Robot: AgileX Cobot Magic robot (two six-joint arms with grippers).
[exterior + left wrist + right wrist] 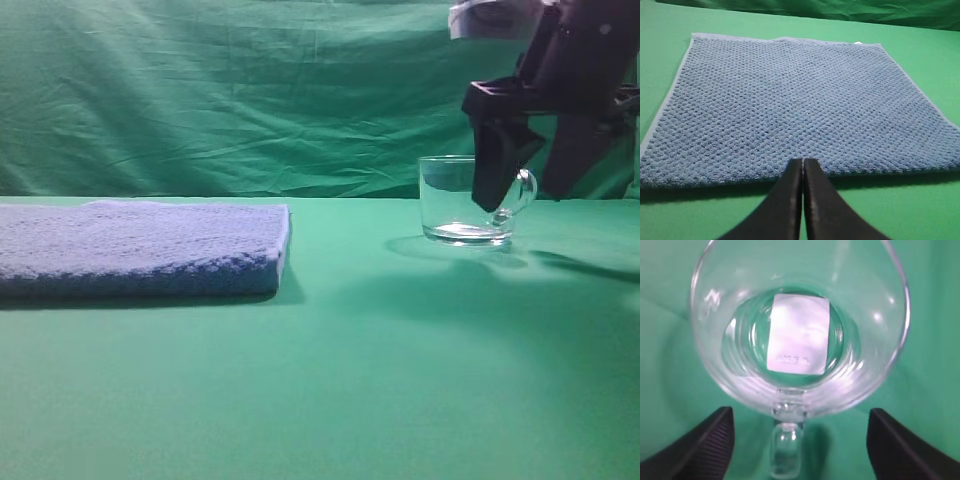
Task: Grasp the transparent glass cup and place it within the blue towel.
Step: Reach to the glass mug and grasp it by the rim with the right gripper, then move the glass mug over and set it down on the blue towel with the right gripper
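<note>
One transparent glass cup [465, 200], one blue towel [140, 245], apart.

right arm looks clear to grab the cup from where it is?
Probably yes. The right gripper hangs right over the glass cup, jaws apart with the cup's handle between the fingers; nothing blocks it.

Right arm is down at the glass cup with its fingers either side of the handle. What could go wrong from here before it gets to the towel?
1. The right gripper is open, straddling only the thin loop handle of the transparent glass cup; pinching there, the cup may swing or slip.
2. Both fingers hang clear of the cup's wall, but closing off-centre may tip it.
3. The blue towel stands thick above the table; a low carry could catch its edge.
</note>
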